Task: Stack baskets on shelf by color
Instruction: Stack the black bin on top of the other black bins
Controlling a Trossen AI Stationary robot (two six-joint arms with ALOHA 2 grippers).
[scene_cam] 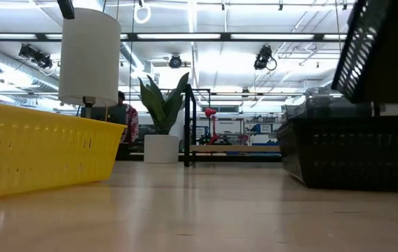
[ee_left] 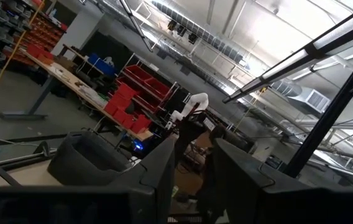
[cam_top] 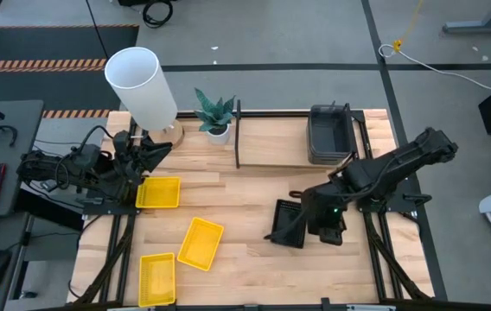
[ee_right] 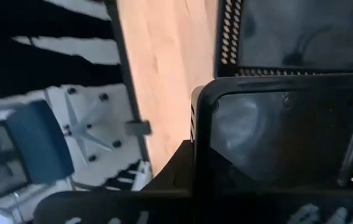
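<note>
My right gripper point(cam_top: 312, 216) is over the table's right middle, shut on a small black perforated basket point(cam_top: 287, 223), which shows tilted high in the low view point(scene_cam: 381, 49). Another black basket point(scene_cam: 353, 161) rests on the table under it, also seen in the right wrist view point(ee_right: 288, 34). Dark grey baskets point(cam_top: 330, 134) sit stacked at the right end of the black shelf point(cam_top: 239, 134). Three yellow baskets point(cam_top: 158, 192) point(cam_top: 200, 243) point(cam_top: 156, 278) lie flat on the table's left half. My left gripper point(cam_top: 155, 152) waits by the lamp's base, fingers slightly open. My right gripper holds the small black basket by the rim of one wall point(ee_right: 196, 118), coming at it from the table's right, slanting down. The gripper's own body hides how the fingers sit on the wall. The basket is tilted and raised above the other black basket point(cam_top: 328, 230).
A white cylindrical lamp point(cam_top: 142, 86) and a small potted plant point(cam_top: 215, 114) stand at the far left. The shelf's left and middle sections point(cam_top: 271, 142) show bare wood. Open table lies between the yellow baskets and the black ones point(cam_top: 245, 233).
</note>
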